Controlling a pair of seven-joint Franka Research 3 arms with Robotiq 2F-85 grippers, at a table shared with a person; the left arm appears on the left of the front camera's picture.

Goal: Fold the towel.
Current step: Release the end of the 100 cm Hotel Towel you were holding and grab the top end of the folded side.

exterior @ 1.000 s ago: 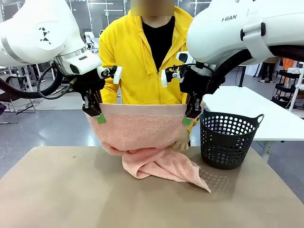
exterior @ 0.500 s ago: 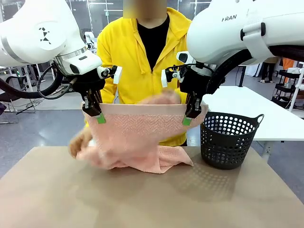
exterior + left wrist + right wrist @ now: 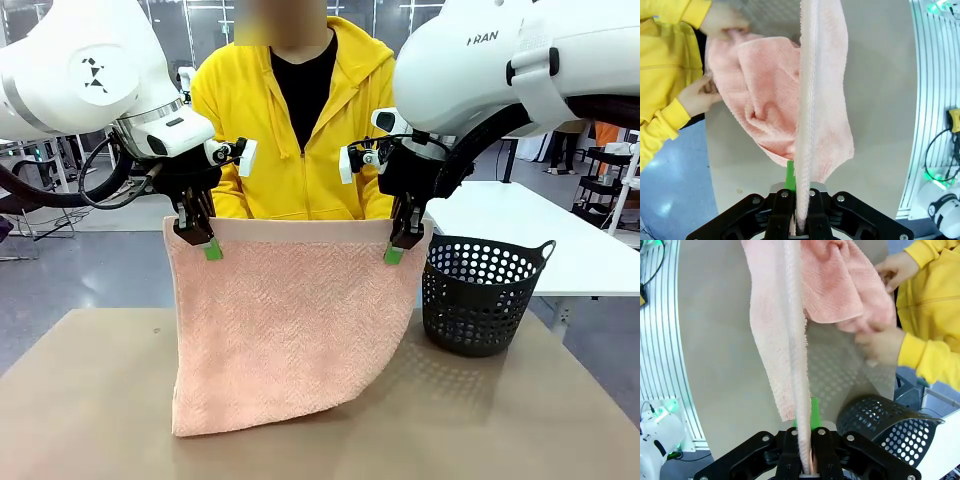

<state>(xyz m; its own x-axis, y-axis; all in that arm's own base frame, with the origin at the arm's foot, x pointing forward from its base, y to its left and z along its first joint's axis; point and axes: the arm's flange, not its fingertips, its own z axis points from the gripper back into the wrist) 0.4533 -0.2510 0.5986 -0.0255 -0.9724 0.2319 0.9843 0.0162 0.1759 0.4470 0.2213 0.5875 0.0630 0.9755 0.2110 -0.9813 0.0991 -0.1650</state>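
Left claw point(image 3: 212, 248) and right claw point(image 3: 394, 253) pinch the towel point(image 3: 290, 330) at its top edge, basket point(image 3: 482, 295) nearby.

Pink terry cloth with a rough herringbone weave for the towel point(image 3: 290, 320); matt black perforated plastic for the basket point(image 3: 480, 300) at right; smooth matt brown on the table point(image 3: 100, 400).

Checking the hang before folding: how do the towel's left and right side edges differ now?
On the towel, the left side edge drops straight to a low square corner; the right side edge curves inward and ends higher. The right side edge hangs beside the black basket; the left side edge is far from it. Both hang from a level top hem pinched by the shut left gripper and right gripper.
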